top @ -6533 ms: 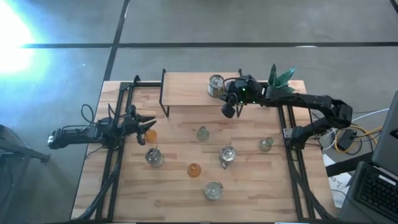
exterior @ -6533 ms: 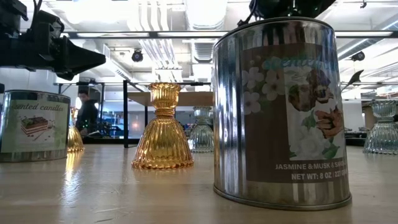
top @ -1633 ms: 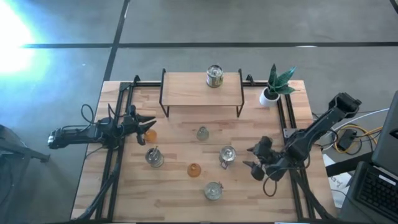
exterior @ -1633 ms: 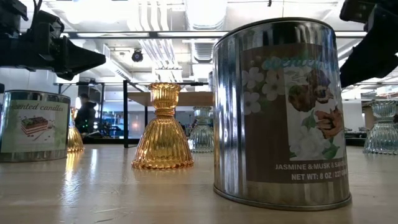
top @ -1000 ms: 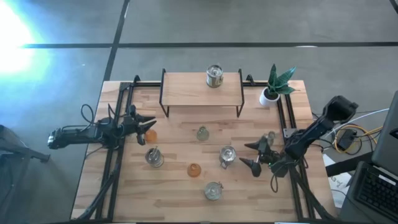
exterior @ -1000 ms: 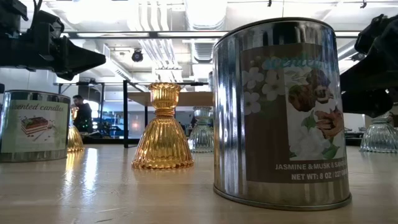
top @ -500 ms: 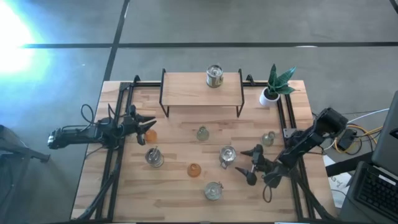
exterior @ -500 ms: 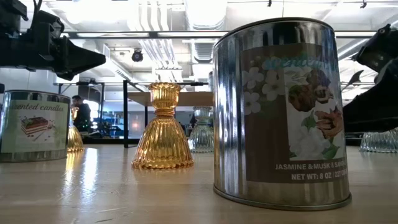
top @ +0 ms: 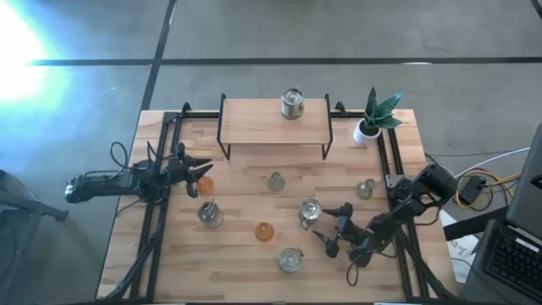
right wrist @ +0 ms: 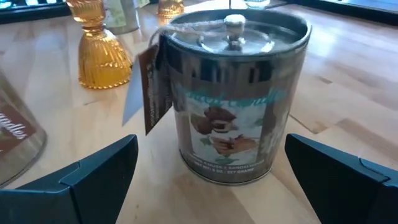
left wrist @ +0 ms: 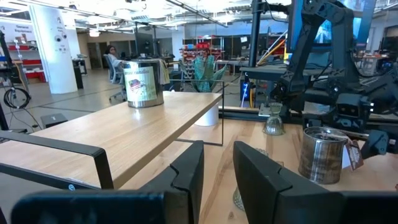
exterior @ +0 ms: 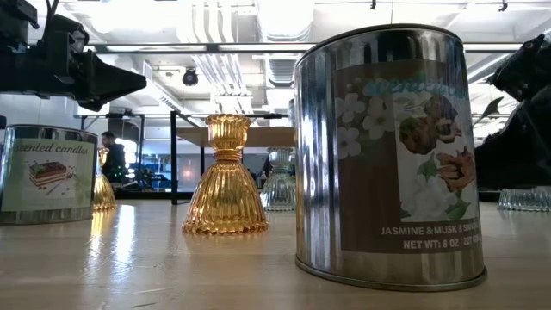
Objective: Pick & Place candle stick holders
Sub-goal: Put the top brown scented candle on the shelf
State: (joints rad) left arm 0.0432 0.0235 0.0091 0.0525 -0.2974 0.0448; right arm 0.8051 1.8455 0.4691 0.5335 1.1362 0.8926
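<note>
Between my right fingers: I am holding my right claw (top: pixel 326 230) spread wide and empty, low over the table (top: pixel 237 254), with the lidded candle tin (right wrist: pixel 233 93) framed in the gap but not touched, judging by the light on either side.
Why so wide: the tin is broad, so I am keeping the fingers parted to clear its walls and its hanging tag.
Just beyond the tin: the orange holder (right wrist: pixel 102 53) is standing upright and free, apart from the tin.
Other holders: a clear one (top: pixel 364 188) is sitting near my arm and a pale one (top: pixel 276 181) toward the shelf, both on the boards.
Left claw: my left claw (top: pixel 193 167) is waiting at the table's left side, fingers at a narrow gap with nothing in it, beside another orange holder (top: pixel 204 182).
Far end: the shelf (top: pixel 254 123) is carrying one tin (top: pixel 292 104), which I judge marks the drop spot; the potted plant (top: pixel 375 114) is standing beside it.
</note>
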